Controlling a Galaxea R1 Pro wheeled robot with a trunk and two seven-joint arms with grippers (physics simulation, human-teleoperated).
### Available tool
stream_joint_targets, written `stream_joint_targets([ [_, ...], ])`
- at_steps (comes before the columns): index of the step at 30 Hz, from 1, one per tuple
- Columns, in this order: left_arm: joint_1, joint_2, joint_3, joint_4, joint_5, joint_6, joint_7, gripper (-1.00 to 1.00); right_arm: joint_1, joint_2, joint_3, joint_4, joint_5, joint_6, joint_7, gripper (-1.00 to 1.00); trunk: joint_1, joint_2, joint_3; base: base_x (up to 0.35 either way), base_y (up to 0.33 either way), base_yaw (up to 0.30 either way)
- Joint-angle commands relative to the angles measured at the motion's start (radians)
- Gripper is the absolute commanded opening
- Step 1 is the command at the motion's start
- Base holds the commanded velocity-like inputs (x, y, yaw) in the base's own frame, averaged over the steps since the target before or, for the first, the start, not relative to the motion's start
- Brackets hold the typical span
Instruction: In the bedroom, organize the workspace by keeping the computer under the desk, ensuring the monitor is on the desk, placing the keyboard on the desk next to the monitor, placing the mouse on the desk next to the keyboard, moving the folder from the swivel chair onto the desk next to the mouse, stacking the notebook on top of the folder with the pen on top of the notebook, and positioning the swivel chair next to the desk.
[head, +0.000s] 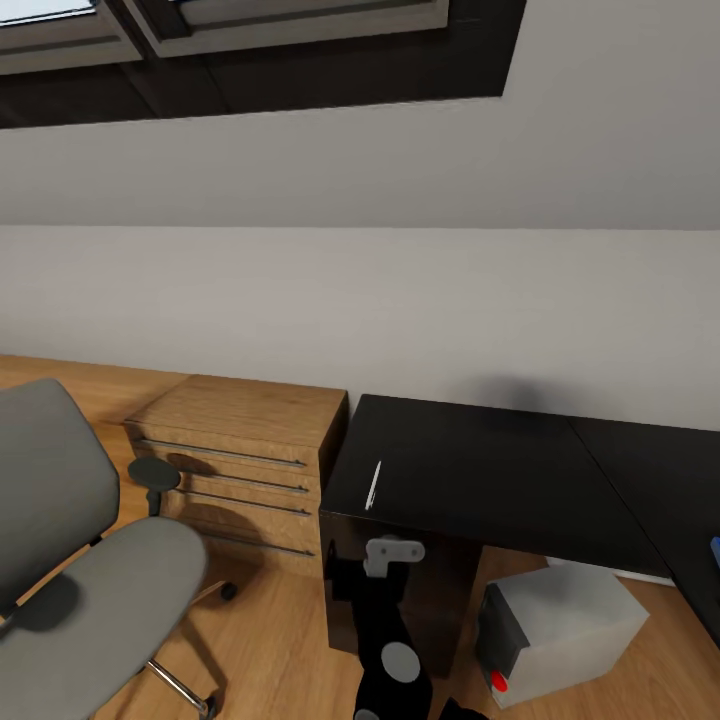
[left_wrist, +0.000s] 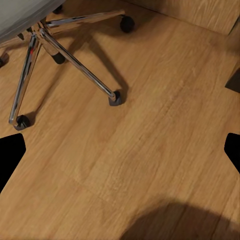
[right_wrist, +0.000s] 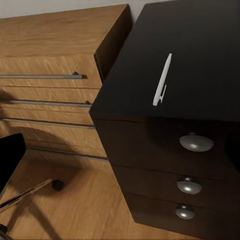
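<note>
Head view: black desk (head: 500, 470) against the wall, white pen (head: 373, 485) lying near its left front corner, roughly square to the front edge. Wooden drawer chest (head: 240, 470) touching the desk's left side. Grey swivel chair (head: 70, 560) left of the chest, seat bare, no folder seen on it. Grey computer (head: 560, 630) on the floor under the desk, red dot on its front. Blue sliver (head: 715, 548) at the desk's right edge, too small to tell. Arm (head: 390, 620) low in front of the desk's left end, fingers out of sight.

Left wrist view: wood floor (left_wrist: 150, 150), chrome chair legs (left_wrist: 75, 62) and castors. Left gripper (left_wrist: 120, 155) spread wide, black fingertips (left_wrist: 11, 155) at either side, nothing between them.

Right wrist view: pen (right_wrist: 162, 80) on the desk (right_wrist: 190, 50) top near the front edge, above three round drawer knobs (right_wrist: 196, 142); chest (right_wrist: 50, 75) just beside. Right gripper state: cannot tell, fingers not clearly seen.

Step in hand, judged: reaching for the pen with the right arm. Best done from above, fingers spread across the barrel's narrow width, centred on mid-length, closing gently so it does not roll or skid off the front edge. Notebook and folder needed first as its resting place.
</note>
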Motion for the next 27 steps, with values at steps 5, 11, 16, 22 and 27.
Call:
stream_joint_targets([
  [5, 0.000, 0.003, -0.003, -0.001, 0.009, -0.004, 0.005, 1.00, -0.001, -0.001, 0.008, 0.000, 0.000, 0.007, -0.005, 1.00, 0.000, -0.001, -0.001, 0.000, 0.000, 0.000],
  [11, 0.000, 0.003, -0.001, -0.001, 0.009, -0.004, 0.007, 1.00, -0.001, -0.002, 0.003, 0.001, 0.000, 0.006, 0.000, 1.00, 0.000, -0.001, -0.001, 0.000, 0.000, 0.000],
  [16, 0.000, 0.003, -0.002, -0.001, 0.010, -0.004, 0.009, 1.00, -0.001, -0.003, 0.003, 0.002, 0.000, 0.007, 0.001, 1.00, 0.000, -0.001, -0.001, 0.000, 0.000, 0.000],
  [22, 0.000, 0.003, -0.003, -0.001, 0.009, -0.004, 0.010, 1.00, -0.001, -0.005, 0.002, 0.002, 0.001, 0.006, 0.003, 1.00, 0.000, -0.001, -0.001, 0.000, 0.000, 0.000],
  [27, 0.000, 0.002, -0.005, -0.001, 0.009, -0.004, 0.010, 1.00, -0.001, -0.004, 0.002, 0.006, 0.001, 0.006, 0.003, 1.00, 0.000, -0.001, -0.001, 0.000, 0.000, 0.000],
])
